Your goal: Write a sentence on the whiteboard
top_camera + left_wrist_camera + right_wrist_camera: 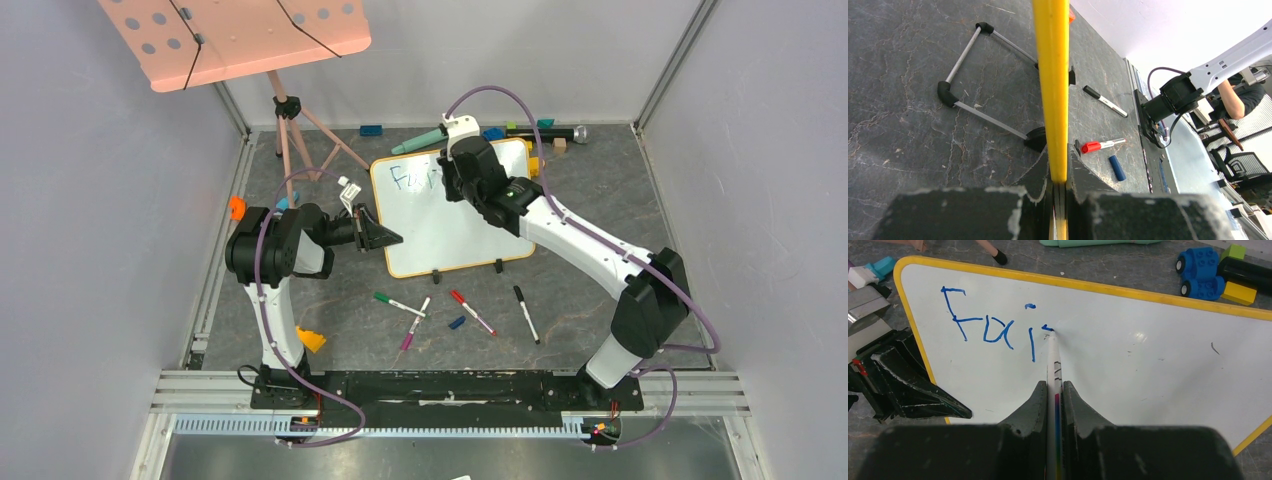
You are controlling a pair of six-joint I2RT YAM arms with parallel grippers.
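Observation:
The whiteboard point(455, 232), white with a thin yellow frame point(1050, 75), stands tilted on two black clip feet mid-table. My left gripper point(386, 238) is shut on its left edge, the frame pinched between the jaws point(1059, 170). My right gripper point(447, 182) hovers over the board's top, shut on a white marker point(1053, 362). The marker's blue tip touches the board point(1158, 355) just right of the blue letters "Fai" point(993, 330), the start of the sentence point(412, 178). A short stroke sits at the tip.
In front of the board lie green point(398, 303), pink point(415, 323), red point(472, 312) and black point(526, 314) markers and a blue cap point(456, 323). Toy blocks point(1200, 272) and a teal object point(420, 142) line the back. The pink music-stand tray point(240, 35) is at top left.

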